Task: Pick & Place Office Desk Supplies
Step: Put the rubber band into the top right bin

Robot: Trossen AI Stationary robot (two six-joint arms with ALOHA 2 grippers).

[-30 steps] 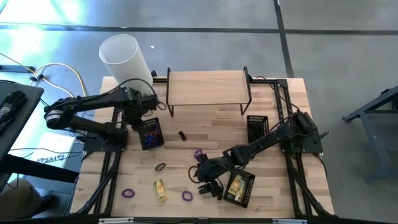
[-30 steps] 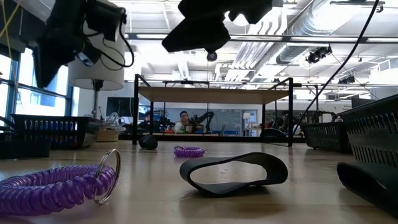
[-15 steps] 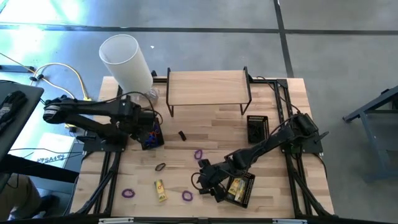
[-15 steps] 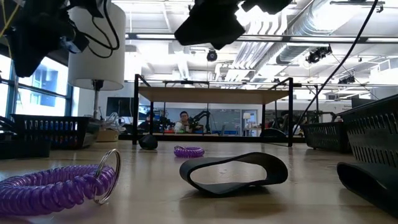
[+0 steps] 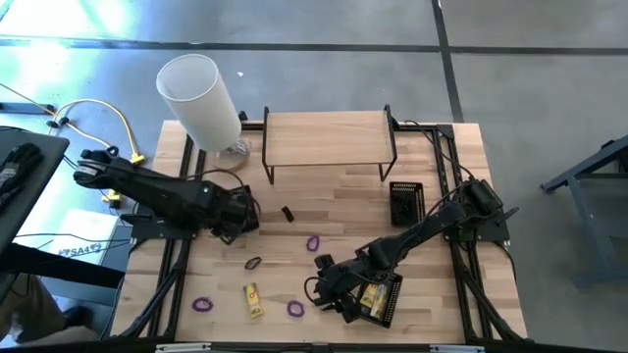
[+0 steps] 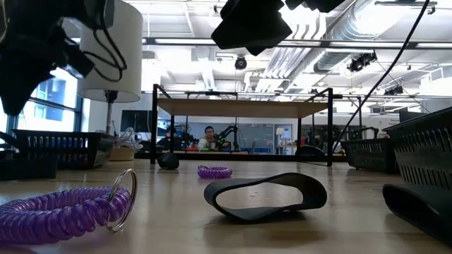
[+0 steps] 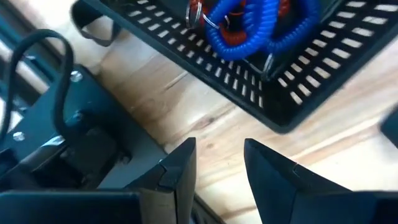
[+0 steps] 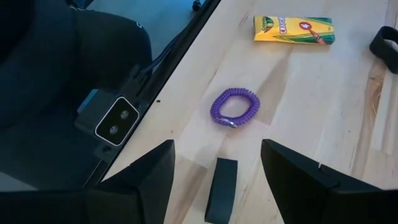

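My left gripper (image 7: 217, 165) is open and empty, low over bare wood beside a black mesh tray (image 7: 273, 106) that holds blue (image 7: 261, 25) and red coiled loops. My right gripper (image 8: 214, 168) is open wide and raised above the table near its near edge (image 5: 327, 292). A small black block (image 8: 222, 186) lies flat on the wood below the gap between its fingers. Ahead of it lie a purple coil (image 8: 234, 108) and a yellow crayon box (image 8: 293, 29). Another purple coil (image 5: 313, 242), a dark band (image 5: 253, 263), a black block (image 5: 287, 213) and a purple loop (image 5: 202, 305) lie loose on the table.
A mesh tray (image 5: 392, 284) with a yellow piece sits beside the right gripper, and another tray (image 5: 405, 201) stands farther back. A wooden shelf (image 5: 329, 137) and a tall white cylinder (image 5: 201, 93) stand at the far edge. Dark frame rails (image 5: 167, 284) run along both sides.
My left gripper has swung from over the far part of its tray toward the table's near edge and come down beside the tray, staying open. My right gripper has shifted slightly toward the table's right. The loose items have not moved.
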